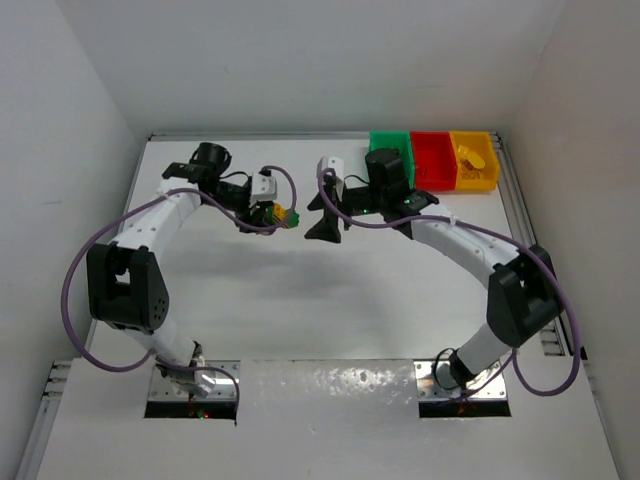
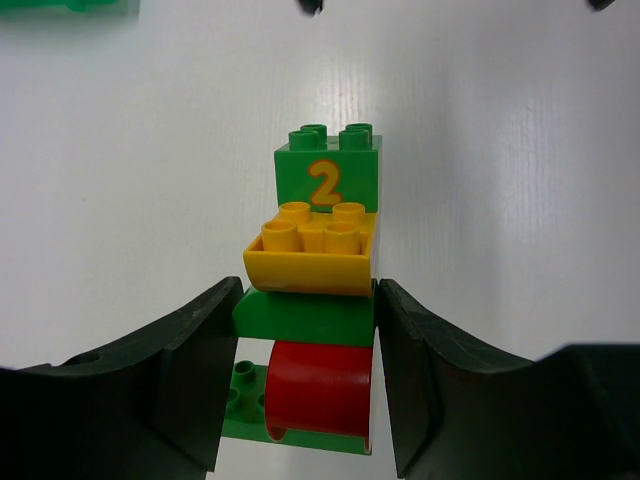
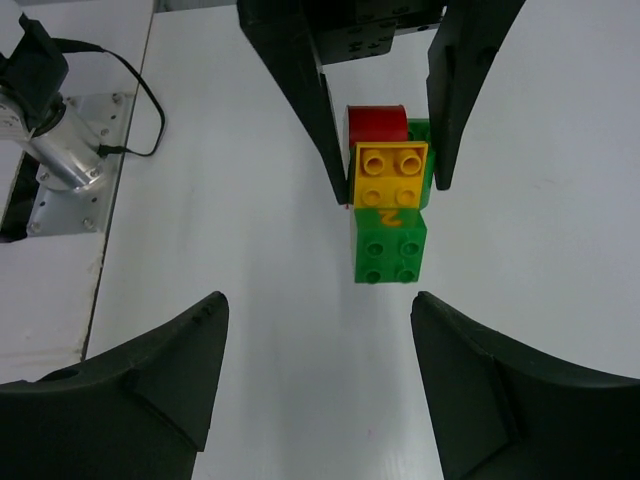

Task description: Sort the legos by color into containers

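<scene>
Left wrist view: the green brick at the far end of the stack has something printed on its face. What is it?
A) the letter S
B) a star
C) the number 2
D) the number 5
C: the green brick at the far end of the lego stack in the left gripper bears a yellow 2 on its face.

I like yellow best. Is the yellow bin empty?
Not empty. The top view shows a yellow lego lying inside the yellow bin.
</scene>
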